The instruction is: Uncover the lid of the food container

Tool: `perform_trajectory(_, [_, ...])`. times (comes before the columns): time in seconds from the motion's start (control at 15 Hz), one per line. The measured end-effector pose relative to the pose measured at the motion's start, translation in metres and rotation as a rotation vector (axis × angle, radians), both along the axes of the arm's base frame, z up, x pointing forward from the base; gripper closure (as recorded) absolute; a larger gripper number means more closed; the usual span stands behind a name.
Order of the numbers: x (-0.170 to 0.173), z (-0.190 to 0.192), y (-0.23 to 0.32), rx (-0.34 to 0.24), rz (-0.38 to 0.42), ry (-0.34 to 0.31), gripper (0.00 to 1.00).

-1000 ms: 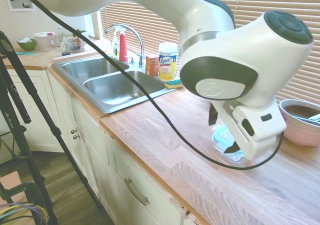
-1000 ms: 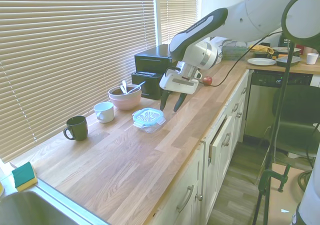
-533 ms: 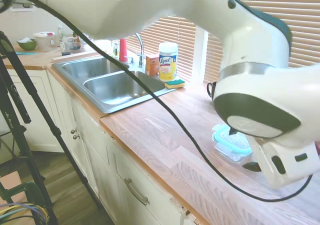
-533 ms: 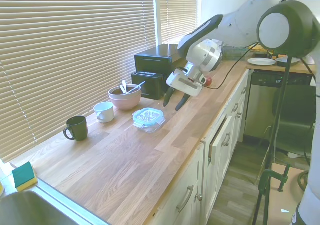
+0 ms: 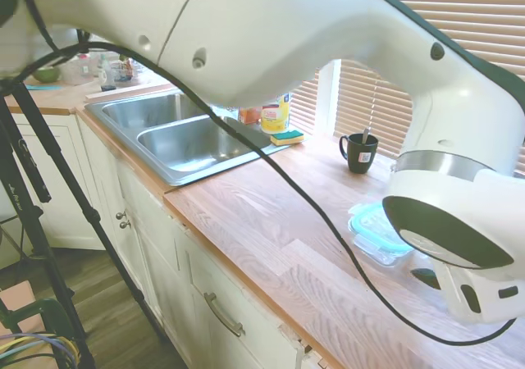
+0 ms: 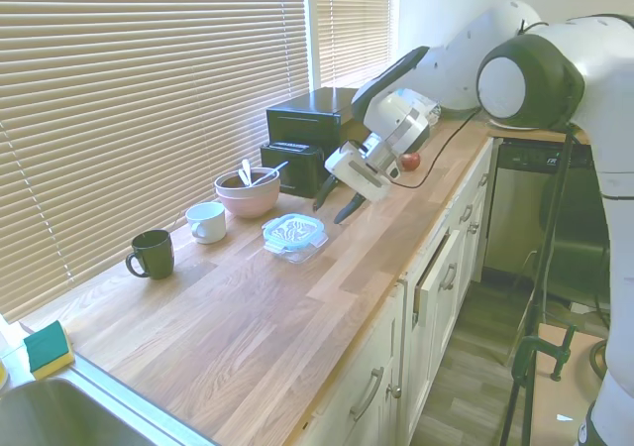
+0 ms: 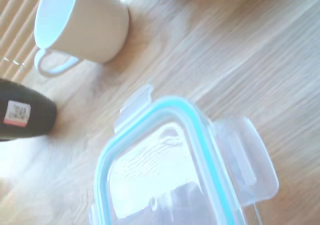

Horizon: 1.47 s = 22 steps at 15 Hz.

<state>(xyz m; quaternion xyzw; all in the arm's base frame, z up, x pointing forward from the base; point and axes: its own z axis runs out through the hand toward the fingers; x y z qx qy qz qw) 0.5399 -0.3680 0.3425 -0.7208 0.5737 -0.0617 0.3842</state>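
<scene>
In the first exterior view, the arm is now swinging across and blocking less of the lid (image 5: pixel 379 226), which is still sitting on the food container (image 5: pixel 384 250) near the middle of the counter; a dark mug (image 5: pixel 359 151) is showing again behind it. In the second exterior view, the gripper (image 6: pixel 334 200) is tilting and backing away with its fingers spread and empty, so the uncovering is not started; one pink bowl (image 6: pixel 248 194), one white cup (image 6: pixel 206 222) and one dark mug are standing beside the container. In the wrist view, one lid with tabs flared out is filling the lower middle of the frame.

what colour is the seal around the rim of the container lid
Teal, around the clear lid; it shows best in the wrist view.
</scene>
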Motion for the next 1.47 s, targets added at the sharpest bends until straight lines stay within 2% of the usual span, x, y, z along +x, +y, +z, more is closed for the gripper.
perform_trajectory(0.4, [0.032,-0.015,-0.009,0.057,-0.019,-0.051,0.0])
perform_trajectory(1.0, [0.056,-0.029,-0.034,0.079,-0.032,-0.046,0.0])
perform_trajectory(1.47, [0.075,-0.045,-0.023,0.115,-0.013,-0.041,0.0])
